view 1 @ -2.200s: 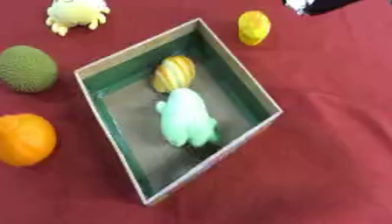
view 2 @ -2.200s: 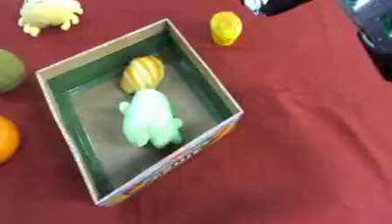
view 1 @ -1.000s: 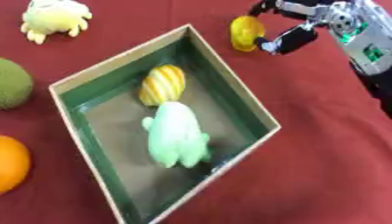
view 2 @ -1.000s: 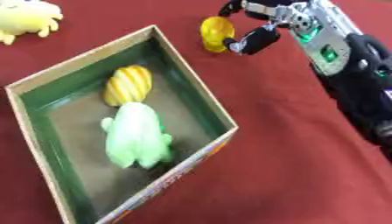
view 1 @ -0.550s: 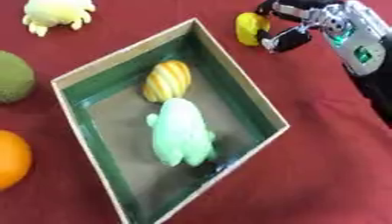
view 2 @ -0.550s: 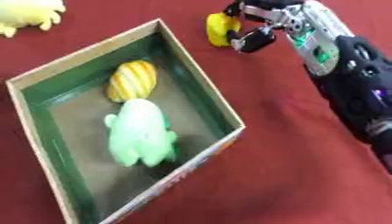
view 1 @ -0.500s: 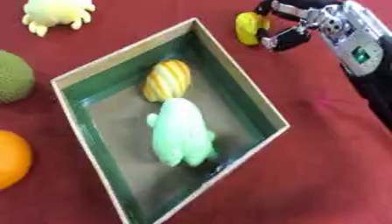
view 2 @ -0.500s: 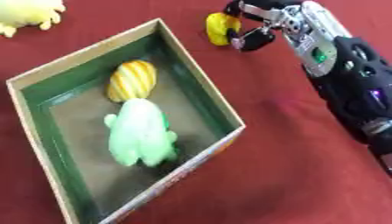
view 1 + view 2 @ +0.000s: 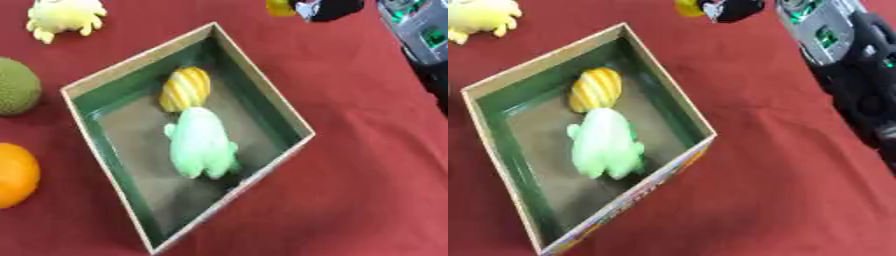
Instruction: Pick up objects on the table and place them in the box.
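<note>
A cardboard box [image 9: 262,80] with a green inside lies askew in the middle of the red table. In it lie a pale green toy [image 9: 201,142] and a yellow striped object [image 9: 185,89]. At the top edge a small yellow object [image 9: 280,6] shows only in part. My right hand [image 9: 328,7] is right beside it on its right, touching or nearly touching, mostly cut off by the picture's edge. My right forearm [image 9: 842,45] runs down the right side. The left hand is not to be seen.
On the left of the box lie a yellow plush toy [image 9: 63,15] at the back, a rough green round fruit [image 9: 16,92] and an orange [image 9: 13,175]. Red cloth stretches to the right of the box, under my right arm.
My right hand came in from the upper right and reached the small yellow object. Both have since moved, so hand and object now sit at the top edge.
</note>
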Robot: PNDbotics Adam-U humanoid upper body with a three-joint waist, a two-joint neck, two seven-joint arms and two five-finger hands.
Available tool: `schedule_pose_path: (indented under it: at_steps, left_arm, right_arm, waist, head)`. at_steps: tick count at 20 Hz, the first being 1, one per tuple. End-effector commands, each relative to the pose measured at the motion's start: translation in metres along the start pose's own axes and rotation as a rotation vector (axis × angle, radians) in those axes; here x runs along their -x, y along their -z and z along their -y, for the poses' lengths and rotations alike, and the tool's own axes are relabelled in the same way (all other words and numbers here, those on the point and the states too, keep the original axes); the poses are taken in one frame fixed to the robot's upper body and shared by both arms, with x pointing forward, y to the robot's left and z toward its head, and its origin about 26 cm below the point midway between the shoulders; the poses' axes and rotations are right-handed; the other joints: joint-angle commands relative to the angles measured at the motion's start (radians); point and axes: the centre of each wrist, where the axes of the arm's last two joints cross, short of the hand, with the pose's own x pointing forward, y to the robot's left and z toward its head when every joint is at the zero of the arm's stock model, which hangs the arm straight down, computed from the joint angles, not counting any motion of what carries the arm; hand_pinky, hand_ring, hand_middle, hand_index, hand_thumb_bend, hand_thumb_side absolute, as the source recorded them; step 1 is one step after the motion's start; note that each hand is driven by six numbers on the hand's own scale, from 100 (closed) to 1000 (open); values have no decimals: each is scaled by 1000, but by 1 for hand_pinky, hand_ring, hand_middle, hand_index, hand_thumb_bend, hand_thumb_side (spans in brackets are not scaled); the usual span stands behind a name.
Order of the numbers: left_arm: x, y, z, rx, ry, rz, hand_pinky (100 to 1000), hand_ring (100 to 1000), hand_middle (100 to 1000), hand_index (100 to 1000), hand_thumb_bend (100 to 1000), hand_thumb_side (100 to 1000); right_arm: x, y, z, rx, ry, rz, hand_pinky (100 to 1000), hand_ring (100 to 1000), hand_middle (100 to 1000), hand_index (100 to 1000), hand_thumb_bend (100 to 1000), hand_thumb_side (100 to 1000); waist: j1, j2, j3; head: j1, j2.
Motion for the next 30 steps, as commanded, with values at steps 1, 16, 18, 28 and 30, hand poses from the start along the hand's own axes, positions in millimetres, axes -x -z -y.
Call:
schedule_pose_path:
  at_steps: [1, 16, 18, 28, 30]
  left_arm:
    - [-7, 6, -6, 1, 24, 29, 738, 737, 629, 811, 134, 802]
    - [-10, 11, 1, 58, 18, 30, 738, 735, 623, 810, 142, 792]
    - [-10, 11, 3, 64, 13, 29, 738, 735, 623, 810, 142, 793]
    - [-11, 11, 5, 72, 2, 27, 738, 734, 621, 810, 141, 795]
    - [-10, 11, 5, 73, 2, 24, 738, 734, 621, 810, 140, 796]
  right_arm:
    - [-17, -12, 23, 0, -3, 56, 829, 699, 493, 623, 100, 100]
    - [-109, -32, -14, -435, -93, 359, 835, 730, 562, 690, 100, 101]
    - [-113, -28, -21, -453, -108, 360, 835, 738, 574, 702, 118, 113]
    - [-93, 1, -38, -479, -188, 330, 900, 935, 860, 903, 166, 380]
    - [-91, 0, -34, -465, -190, 335, 904, 942, 868, 910, 165, 384]
  waist:
    - [7, -43, -5]
    - [3, -107, -1]
    - [3, -107, 2]
    - [4, -95, 8]
    - [4, -93, 5]
  head:
    - [10, 16]
    - [15, 53]
    - [13, 53]
    - [18, 65]
    - [21, 68]
